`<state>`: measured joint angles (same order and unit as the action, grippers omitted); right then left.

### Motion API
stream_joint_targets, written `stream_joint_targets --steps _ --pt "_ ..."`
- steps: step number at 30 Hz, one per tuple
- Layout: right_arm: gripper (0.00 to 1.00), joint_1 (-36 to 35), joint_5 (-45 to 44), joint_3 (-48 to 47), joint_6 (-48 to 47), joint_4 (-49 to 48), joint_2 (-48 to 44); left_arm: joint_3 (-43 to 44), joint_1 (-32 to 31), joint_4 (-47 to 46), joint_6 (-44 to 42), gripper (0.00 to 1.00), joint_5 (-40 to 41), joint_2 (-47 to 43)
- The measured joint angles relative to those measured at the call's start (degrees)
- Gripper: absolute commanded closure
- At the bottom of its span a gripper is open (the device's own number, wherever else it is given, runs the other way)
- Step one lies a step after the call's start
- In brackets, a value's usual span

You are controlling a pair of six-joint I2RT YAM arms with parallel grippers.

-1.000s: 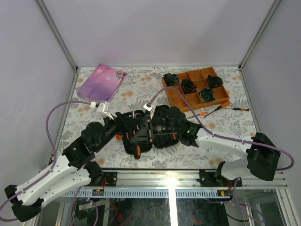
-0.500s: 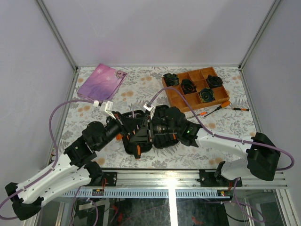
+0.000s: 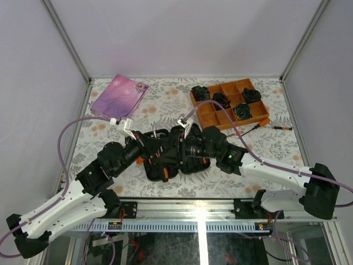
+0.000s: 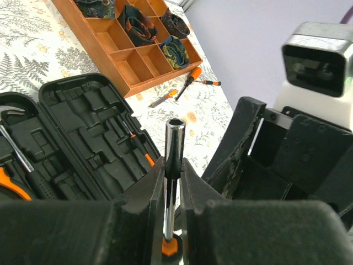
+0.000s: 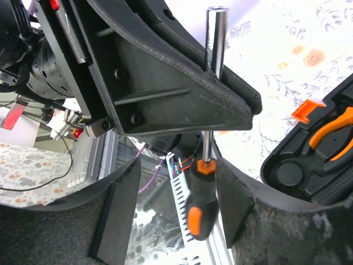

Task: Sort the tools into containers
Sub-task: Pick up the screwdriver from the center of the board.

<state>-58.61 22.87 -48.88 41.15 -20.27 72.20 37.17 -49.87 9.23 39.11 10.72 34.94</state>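
Both arms meet over the middle of the surface [image 3: 165, 102], and it looks like a hand-off in mid-air. The left gripper [image 4: 173, 168] is clamped narrow on the steel shaft of a socket-tipped driver [image 4: 175, 141], which stands upright with its open socket end on top and its orange collar just below the pads. From the right wrist view, the right gripper [image 5: 176, 215] stands wide around the driver's orange-and-black handle, with a gap on each side, so I judge the left one alone carries the weight.

Gripping the shaft leaves the handle free, which would suit passing the tool over or turning it.

The tool case [image 4: 83, 127] lies open directly under the two grippers, at centre left of the left wrist view. Its moulded slots are mostly bare, though an orange-handled tool [image 5: 331, 130] is already seated in one half. That is probably why the driver is held so close above it.

Two loose screwdrivers [image 4: 190, 76] wait on the surface beside the wooden tray [image 4: 129, 63], which holds dark rolled bundles [image 4: 138, 25]. The pink pouch [image 3: 118, 95] sits well apart at the upper left of the top view.
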Motion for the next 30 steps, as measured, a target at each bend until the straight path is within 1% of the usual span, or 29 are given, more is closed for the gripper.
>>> stream_joint_targets --steps 6,12,16,21,22,29,30 --pt "0.33 -0.2 -3.0 4.4 0.7 -4.7 -1.9 -0.1 0.0 1.6 1.1 1.0 1.0 -1.1" --pt "0.35 -2.4 -5.7 5.7 0.9 -5.7 -0.9 -0.1 0.0 1.6 2.0 1.0 2.1 -2.1" --pt "0.4 -3.9 -8.9 5.7 -1.0 -4.3 -0.8 -0.1 0.0 1.6 2.3 1.0 2.4 -2.3" --pt "0.53 -4.1 -12.5 5.7 -3.8 -2.3 -0.8 -0.1 0.0 1.6 2.4 1.0 2.4 -2.3" --pt "0.54 -4.1 -13.0 5.7 -4.2 -2.1 -0.8 -0.1 0.0 1.6 2.4 1.0 2.4 -2.3" --pt "0.54 -4.3 -13.8 5.6 -5.3 -1.8 -0.7 -0.3 0.0 2.0 2.7 1.0 2.6 -3.1" --pt "0.55 -4.3 -13.8 5.6 -5.4 -1.9 -0.7 -0.4 0.0 2.1 2.7 1.0 2.6 -3.4"
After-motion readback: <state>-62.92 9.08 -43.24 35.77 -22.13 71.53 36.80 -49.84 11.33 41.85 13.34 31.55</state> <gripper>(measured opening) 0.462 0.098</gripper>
